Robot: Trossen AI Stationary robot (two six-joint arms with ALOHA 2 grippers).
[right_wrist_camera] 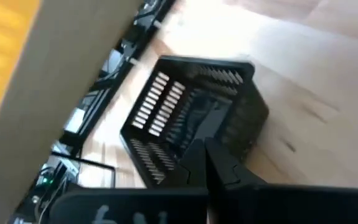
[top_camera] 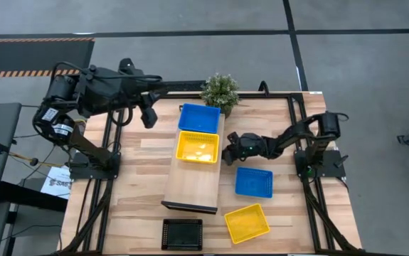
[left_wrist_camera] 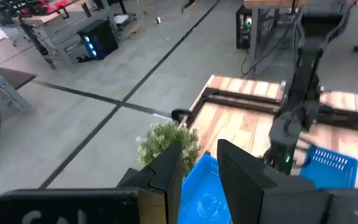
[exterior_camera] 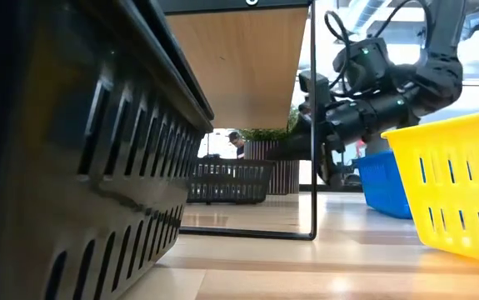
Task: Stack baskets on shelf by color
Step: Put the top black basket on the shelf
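while the left hand (top_camera: pixel 149 114) hangs empty above the worktop's (top_camera: pixel 133 163) far left, fingers slightly apart, the shelf (top_camera: pixel 195 178) holds a blue basket (top_camera: pixel 198 118) and a yellow basket (top_camera: pixel 196 147). the right hand (top_camera: pixel 228 151), clenched and empty, is just beside the shelf, near a black basket (right_wrist_camera: pixel 191 118) under it.

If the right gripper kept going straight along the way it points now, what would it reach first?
Probably the black basket lying under the shelf: in the right wrist view it sits dead ahead of the right gripper, whose fingers look shut. How far off it lies is unclear, so that is a hedged reading.
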